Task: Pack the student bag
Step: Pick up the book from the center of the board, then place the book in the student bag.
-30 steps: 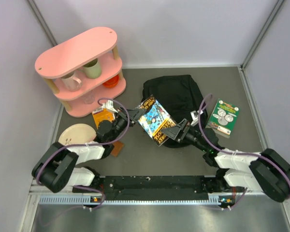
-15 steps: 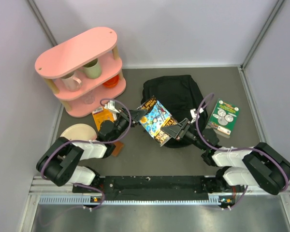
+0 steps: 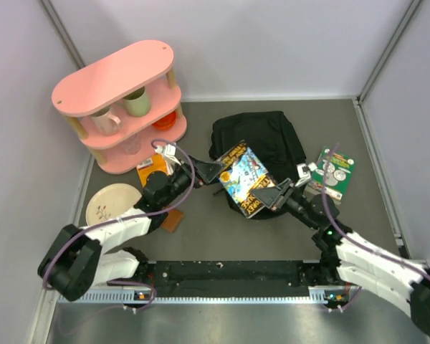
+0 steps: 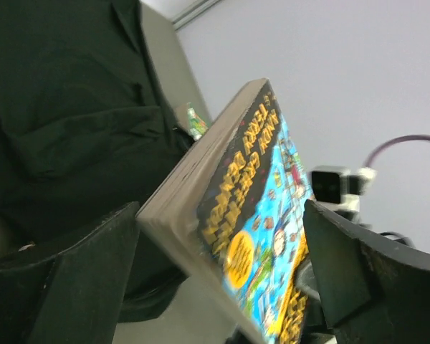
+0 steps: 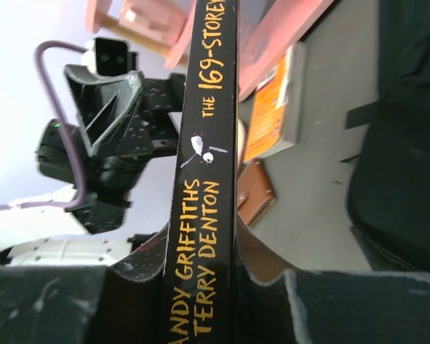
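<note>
- Right jaws clamp the spine of a colourful paperback book (image 3: 247,178), holding it tilted above the grey tabletop (image 3: 222,229).
- Left jaws stand wide open on either side of the book's page edge.
- The large black fabric student bag (image 3: 261,136) lies on the tabletop, just behind the book.

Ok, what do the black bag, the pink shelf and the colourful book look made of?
Bag: soft matte fabric; it slumps and creases. Shelf: probably painted wood, smooth matte pink boards on pale wood-coloured posts. Book: paper with a printed, seemingly glossy cover; page edges show in the left wrist view.
</note>
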Available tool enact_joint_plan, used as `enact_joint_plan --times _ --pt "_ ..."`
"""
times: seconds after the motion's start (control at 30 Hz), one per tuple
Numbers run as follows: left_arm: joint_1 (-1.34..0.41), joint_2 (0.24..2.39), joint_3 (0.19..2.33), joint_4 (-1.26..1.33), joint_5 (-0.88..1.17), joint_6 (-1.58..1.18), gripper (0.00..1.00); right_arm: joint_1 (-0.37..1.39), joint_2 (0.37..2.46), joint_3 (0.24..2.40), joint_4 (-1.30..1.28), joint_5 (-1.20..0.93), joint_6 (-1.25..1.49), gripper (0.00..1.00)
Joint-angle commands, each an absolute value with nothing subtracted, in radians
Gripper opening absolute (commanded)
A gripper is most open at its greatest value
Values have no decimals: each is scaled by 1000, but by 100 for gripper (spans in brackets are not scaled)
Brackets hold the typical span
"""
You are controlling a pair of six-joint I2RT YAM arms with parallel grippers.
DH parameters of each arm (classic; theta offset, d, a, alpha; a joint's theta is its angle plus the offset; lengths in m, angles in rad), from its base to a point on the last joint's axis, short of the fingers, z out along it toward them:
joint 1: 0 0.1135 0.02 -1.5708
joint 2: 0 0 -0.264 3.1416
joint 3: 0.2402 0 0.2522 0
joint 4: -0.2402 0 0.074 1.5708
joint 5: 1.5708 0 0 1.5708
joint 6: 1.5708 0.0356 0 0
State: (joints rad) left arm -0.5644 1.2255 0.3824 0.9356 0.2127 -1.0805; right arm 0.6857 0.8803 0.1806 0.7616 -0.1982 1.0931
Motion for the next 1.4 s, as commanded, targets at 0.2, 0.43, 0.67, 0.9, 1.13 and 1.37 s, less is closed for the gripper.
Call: enact_joint_plan --times 0.2,0.43,0.67,0.9,1.13,1.37 --pt "-658 1100 638 166 22 -455 99 690 194 336 -231 412 874 0" --pt "-833 1248 799 34 -127 -311 99 690 132 420 -474 578 876 0" --pt "-885 1272 845 21 -114 -293 99 690 156 535 -583 643 821 0" --pt "-891 1255 865 -28 -109 -304 99 690 160 577 -611 690 821 0" --pt "-891 1272 928 28 -124 -362 99 690 164 581 -629 779 1013 0" --pt "-893 1425 1163 -258 -22 -391 98 690 257 782 -922 724 1184 0"
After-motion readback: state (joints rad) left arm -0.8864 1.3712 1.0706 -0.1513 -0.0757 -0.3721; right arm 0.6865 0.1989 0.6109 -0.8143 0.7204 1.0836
